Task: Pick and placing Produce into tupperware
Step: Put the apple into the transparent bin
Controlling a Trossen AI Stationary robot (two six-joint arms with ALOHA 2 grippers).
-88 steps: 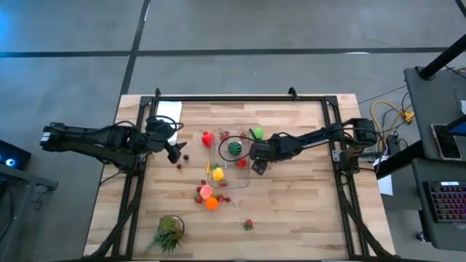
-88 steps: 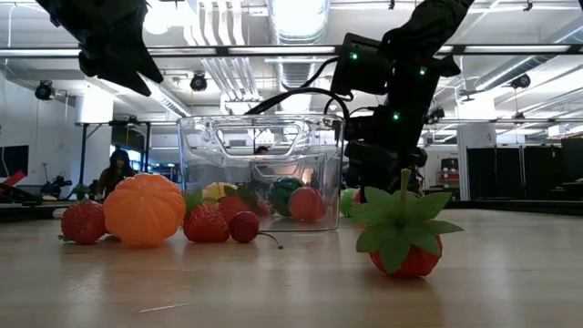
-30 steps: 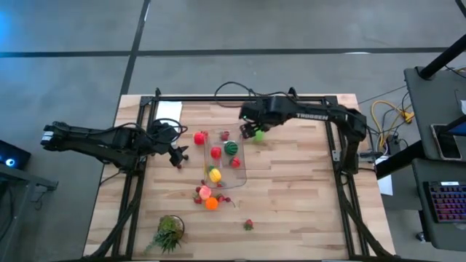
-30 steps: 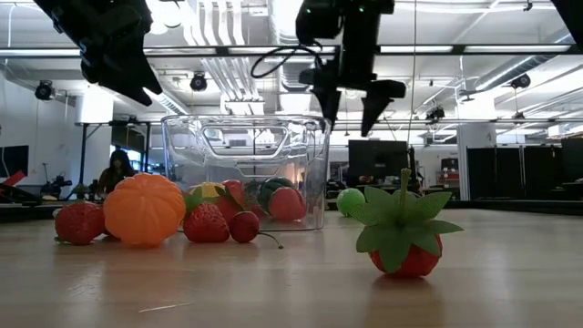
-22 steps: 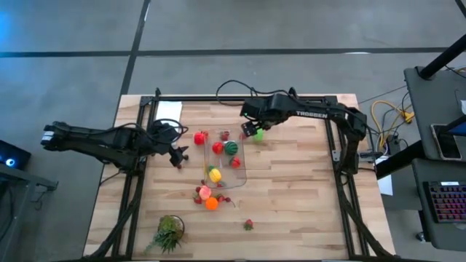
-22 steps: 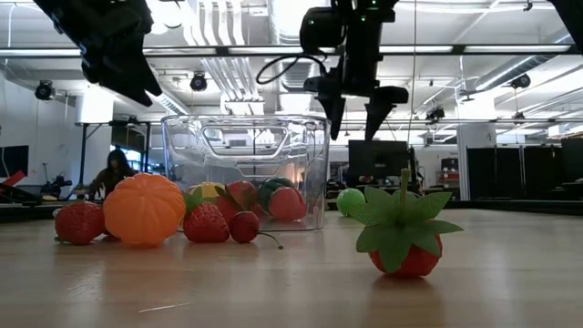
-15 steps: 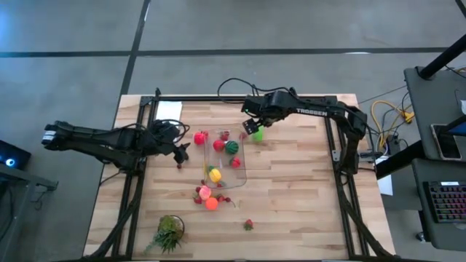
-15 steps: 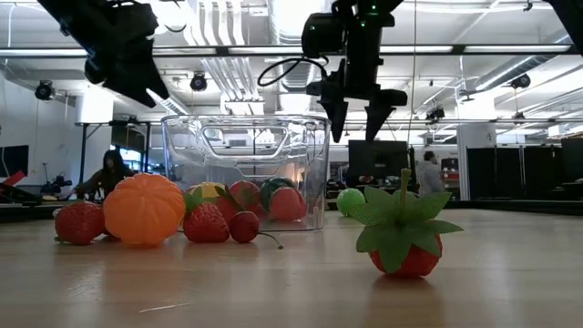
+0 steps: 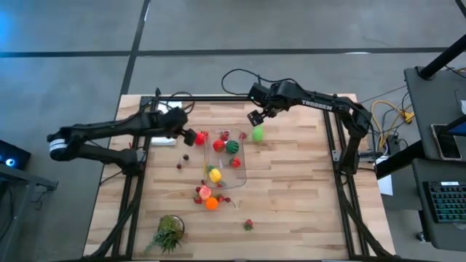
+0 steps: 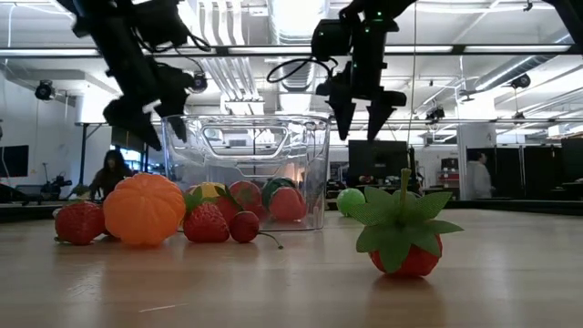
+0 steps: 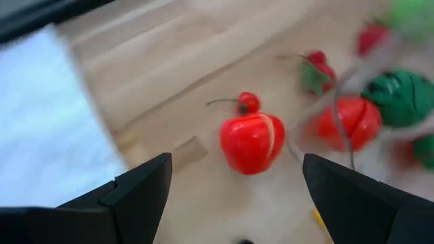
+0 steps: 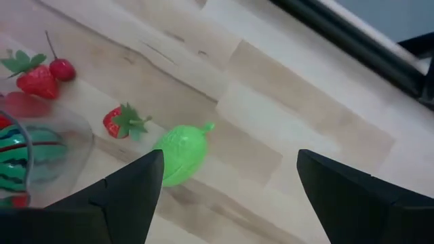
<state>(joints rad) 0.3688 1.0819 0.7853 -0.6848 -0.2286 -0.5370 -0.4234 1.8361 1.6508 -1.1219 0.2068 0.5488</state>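
Your clear tupperware (image 9: 227, 156) sits at the centre of the high view on the wooden surface (image 9: 291, 196), already holding a small watermelon (image 9: 232, 146), a red piece and a yellow piece (image 9: 215, 175), so you are midway through loading, with both arms lining up on loose produce. The right gripper (image 9: 256, 118) hangs above centre in the high view, jaws spread and holding nothing, just up-frame of the green pear-like fruit (image 9: 258, 134) that lies on the surface beside the container's right wall; in the right wrist view that fruit (image 12: 181, 153) sits just left of centre. The left gripper (image 9: 185, 133) is at the container's left side, jaws also spread and empty, with the red pepper-like piece (image 11: 252, 141) centred in its wrist view. Next you likely need to lower each gripper straight over its piece and close. More produce waits lower in the high view: an orange piece (image 9: 212, 204) and a strawberry (image 9: 248, 225).
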